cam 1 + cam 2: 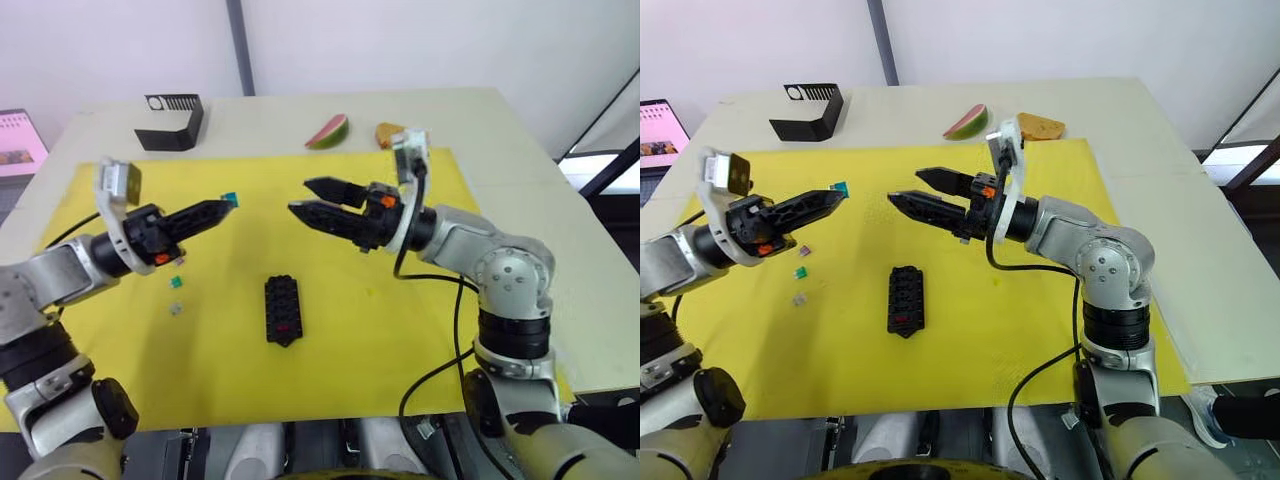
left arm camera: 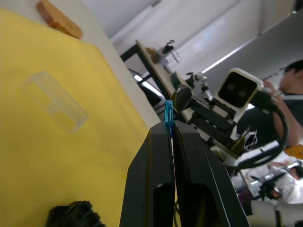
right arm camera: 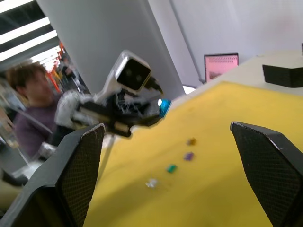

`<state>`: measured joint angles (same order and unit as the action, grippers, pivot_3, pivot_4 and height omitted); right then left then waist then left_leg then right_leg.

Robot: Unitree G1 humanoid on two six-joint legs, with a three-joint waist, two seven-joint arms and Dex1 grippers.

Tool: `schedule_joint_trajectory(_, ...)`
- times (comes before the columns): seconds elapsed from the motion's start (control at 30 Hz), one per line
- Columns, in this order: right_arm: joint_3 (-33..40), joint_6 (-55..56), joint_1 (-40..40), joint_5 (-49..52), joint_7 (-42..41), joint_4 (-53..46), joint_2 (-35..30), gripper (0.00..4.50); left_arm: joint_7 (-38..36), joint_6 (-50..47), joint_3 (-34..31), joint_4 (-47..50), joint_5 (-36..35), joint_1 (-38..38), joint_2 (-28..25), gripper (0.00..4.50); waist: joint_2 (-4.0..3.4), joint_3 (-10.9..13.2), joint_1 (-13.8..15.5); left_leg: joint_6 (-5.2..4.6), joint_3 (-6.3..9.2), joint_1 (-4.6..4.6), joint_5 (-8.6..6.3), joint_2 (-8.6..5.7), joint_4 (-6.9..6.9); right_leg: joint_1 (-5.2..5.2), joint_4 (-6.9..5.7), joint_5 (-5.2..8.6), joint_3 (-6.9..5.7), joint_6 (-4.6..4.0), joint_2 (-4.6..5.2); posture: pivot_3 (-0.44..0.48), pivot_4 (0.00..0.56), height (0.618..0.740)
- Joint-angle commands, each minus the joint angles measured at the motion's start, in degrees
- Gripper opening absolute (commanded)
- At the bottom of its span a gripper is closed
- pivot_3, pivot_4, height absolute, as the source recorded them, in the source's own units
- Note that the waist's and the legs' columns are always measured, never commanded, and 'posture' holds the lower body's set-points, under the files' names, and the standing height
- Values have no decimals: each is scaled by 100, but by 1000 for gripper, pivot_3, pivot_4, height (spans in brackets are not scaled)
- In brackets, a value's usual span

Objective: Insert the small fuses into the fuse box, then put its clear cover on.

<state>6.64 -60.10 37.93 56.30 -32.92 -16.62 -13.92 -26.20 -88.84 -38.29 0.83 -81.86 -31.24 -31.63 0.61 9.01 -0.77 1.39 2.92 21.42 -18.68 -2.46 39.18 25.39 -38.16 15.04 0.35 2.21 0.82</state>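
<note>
The black fuse box [image 1: 282, 309] lies in the middle of the yellow mat [image 1: 400, 330], with a red fuse [image 1: 284, 327] in a slot near its pointed end. My left gripper [image 1: 222, 207] hovers above the mat to its left, shut on a small blue fuse [image 2: 168, 113] that sticks out past the fingertips. Facing it from the right, my right gripper [image 1: 298, 197] is open and holds nothing. Loose fuses lie on the mat under the left arm: green [image 1: 176, 283], clear grey [image 1: 176, 309], purple [image 3: 188, 155] and brown [image 3: 191, 141]. The clear cover [image 2: 57, 101] lies flat on the mat.
A black bracket [image 1: 172, 122] stands at the table's back left. A watermelon slice [image 1: 328, 131] and a piece of bread [image 1: 1040, 126] lie just past the mat's far edge. A pink screen [image 1: 15, 140] sits off the left edge. A person [image 3: 33, 104] is in the background.
</note>
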Motion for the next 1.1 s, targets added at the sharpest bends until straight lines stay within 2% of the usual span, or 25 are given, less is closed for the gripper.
schedule_joint_trajectory(0.03, 399, -200, -11, 751, 678, -103, 276, 4500, -235, 307, 253, -36, -399, -223, -74, 59, 0, 0, 8, -1, 0, 0, 0, 0, 1, -1, 0, 0, 0, 0, 0, 0, 150, 740)
schedule_joint_trajectory(0.13, 418, -243, -87, 999, 1063, -202, 390, 4500, -278, 492, 464, -41, -649, -261, -36, 59, 0, 0, 1, -3, -1, 1, -2, 0, 1, -1, 1, 0, 0, 0, 0, 0, 150, 740)
schedule_joint_trajectory(0.3, 286, -122, -167, 1163, 1556, -313, 534, 4500, -22, 1023, 886, 16, -851, -275, 320, 59, 0, 0, 1, -5, -1, 1, -2, 0, 0, 0, 1, 0, 0, 0, 0, 0, 150, 740)
schedule_joint_trajectory(0.53, 273, 20, -79, 1364, 1912, -321, 578, 4500, 301, 1625, 1305, 145, -1081, -217, 634, 59, 0, 0, -2, -6, -1, 1, -3, 0, 0, 1, 1, 0, 0, 0, -1, 0, 150, 740)
schedule_joint_trajectory(0.63, 249, 57, -45, 1453, 1996, -321, 552, 3640, 402, 1811, 1445, 177, -1154, -193, 705, 0, 0, 0, -1, -8, -1, 2, -3, 0, 1, 0, 1, 0, 0, 0, -1, 0, 150, 740)
schedule_joint_trajectory(0.67, 240, 59, -33, 1481, 2024, -320, 546, 3196, 384, 1845, 1505, 214, -1150, -163, 708, 0, 0, 0, -2, -10, -1, 2, -4, 0, 1, -1, 1, 0, 0, 0, -1, 0, 150, 740)
schedule_joint_trajectory(1.1, 100, 66, 87, 1755, 2305, -212, 469, 3196, 604, 2273, 1888, 510, -1444, -60, 694, 0, 0, 0, -2, -21, -1, 2, -10, 0, 1, -1, 2, 0, 0, 0, -2, 0, 150, 740)
